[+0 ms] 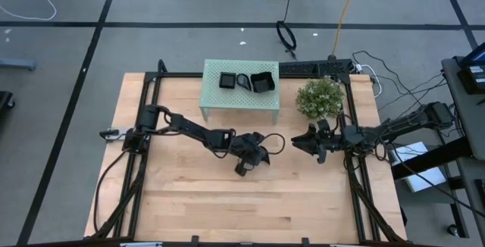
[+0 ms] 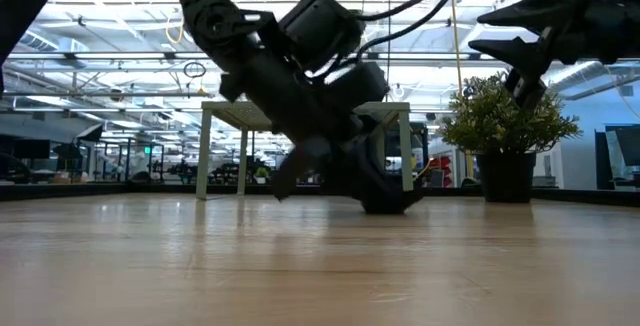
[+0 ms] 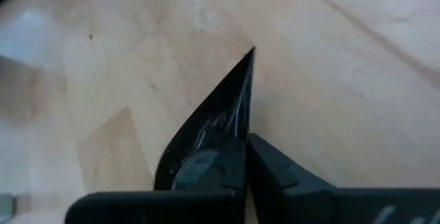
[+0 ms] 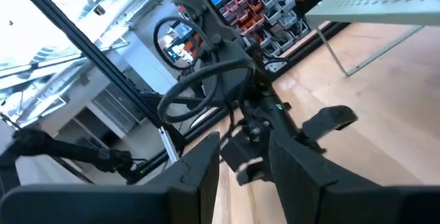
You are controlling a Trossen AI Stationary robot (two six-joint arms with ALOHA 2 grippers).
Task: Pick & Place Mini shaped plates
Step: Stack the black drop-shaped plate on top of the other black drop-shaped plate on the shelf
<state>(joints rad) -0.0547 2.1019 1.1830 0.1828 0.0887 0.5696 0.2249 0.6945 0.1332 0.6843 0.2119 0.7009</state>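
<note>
Here, 1 glossy black plate [image 3: 218, 117] stands tilted on edge on the wooden table [image 1: 189, 201], a pointed corner up, pinched between the closed fingers of the left gripper [image 3: 245, 157]. In the high view that gripper [image 1: 254, 154] sits near the table's middle, just in front of the mint-green perforated stand [image 1: 227, 99]. The left arm reaches in from the table's left edge, elbow bent, wrist angled steeply down; the low view shows its gripper [image 2: 385, 198] right at the tabletop. 3 more black plates rest on top of the stand: a square one [image 1: 228, 80], a teardrop one [image 1: 242, 81] and a larger curved-rim one [image 1: 262, 82]. The right gripper [image 1: 306, 141] hovers above the table beside the bushy potted plant [image 1: 320, 97], fingers spread apart and holding nothing, its arm stretched in from the right.
</note>
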